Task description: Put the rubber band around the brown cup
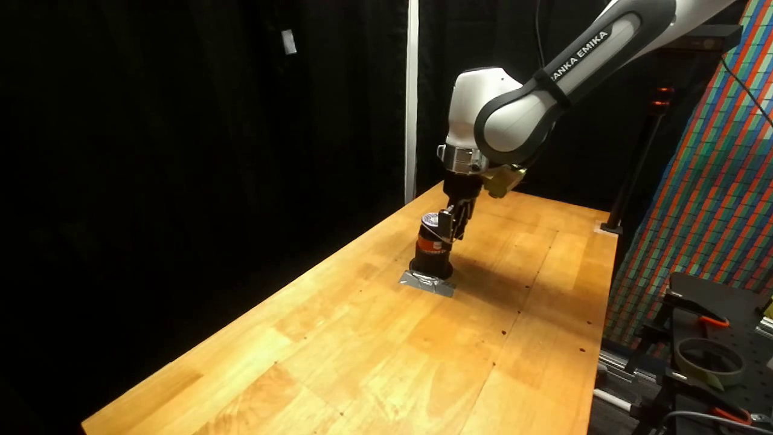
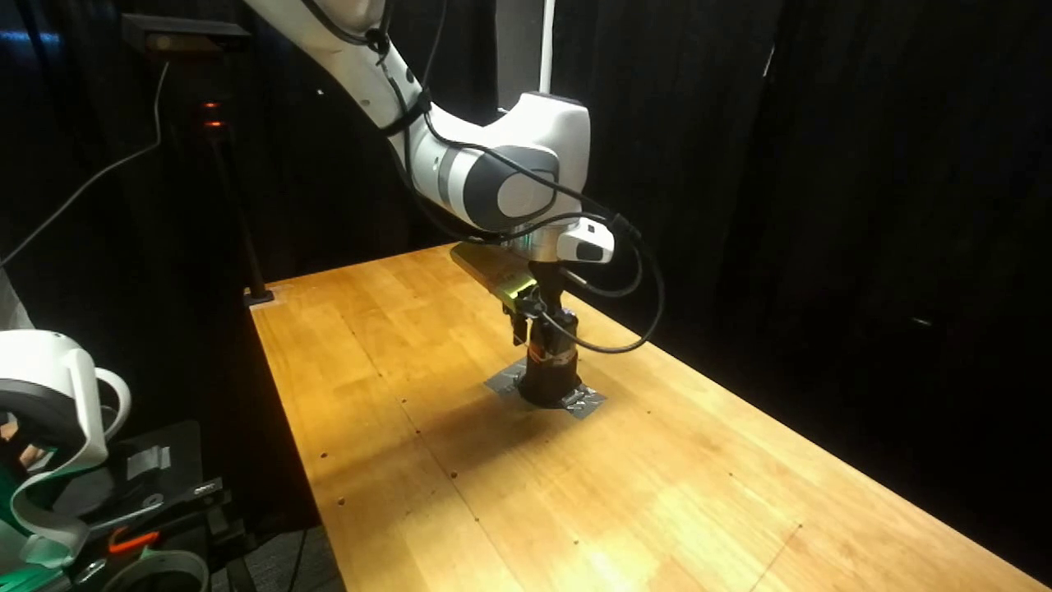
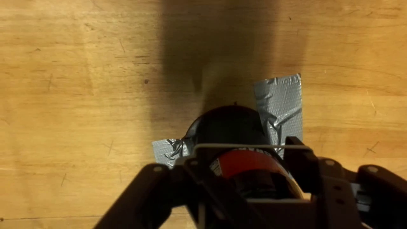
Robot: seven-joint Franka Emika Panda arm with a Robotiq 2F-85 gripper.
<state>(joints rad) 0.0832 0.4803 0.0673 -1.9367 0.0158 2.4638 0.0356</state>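
Dark brown, the cup [image 1: 430, 245] stands upright on the table [image 1: 386, 356] below the gripper [image 3: 249, 151], whose 2 spread fingers [image 3: 302, 171] stretch the rubber band [image 3: 229, 145] across it, whether fully around I cannot tell.

The robot arm [image 1: 604, 57] reads "ANKA EMIKA", its beginning covered.

- 1 brown cup [image 1: 432, 248]
- 1 rubber band [image 3: 241, 146]
- 1 Robotiq gripper [image 3: 249, 152], 2 fingers [image 3: 300, 168], close to cup
- 1 Franka arm [image 1: 513, 124], above cup
- 2 duct tape strips [image 3: 284, 105] visible, at cup base
- 1 wooden table [image 1: 392, 362], under cup
- 1 black pole [image 1: 635, 169], 1 tape roll [image 1: 724, 379] per exterior view, well apart from cup
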